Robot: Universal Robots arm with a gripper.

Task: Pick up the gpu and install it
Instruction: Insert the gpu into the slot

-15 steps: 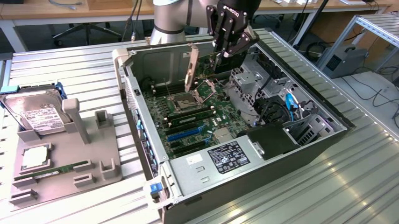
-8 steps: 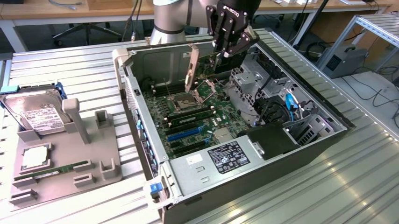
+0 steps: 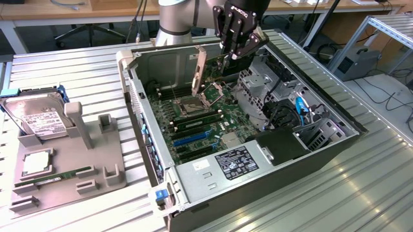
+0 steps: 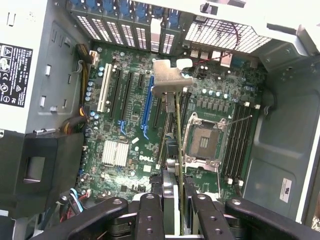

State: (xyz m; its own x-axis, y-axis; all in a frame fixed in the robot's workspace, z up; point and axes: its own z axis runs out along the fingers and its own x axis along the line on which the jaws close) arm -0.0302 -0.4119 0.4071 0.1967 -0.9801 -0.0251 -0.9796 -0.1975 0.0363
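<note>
Black fingers (image 4: 150, 210) of the end effector (image 3: 233, 48) clamp the gpu (image 4: 176, 150) edge-on, its silvery bracket (image 4: 170, 80) off to one side of the fingers. Reaching down from above, the arm holds the card upright inside the open computer case (image 3: 335, 140), over the motherboard (image 4: 130, 125) near the CPU socket (image 4: 205, 140).

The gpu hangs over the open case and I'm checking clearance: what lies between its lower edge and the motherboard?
Nothing: in the exterior view the gpu, gripped by the gripper, hangs over the motherboard with only air beneath.
</note>
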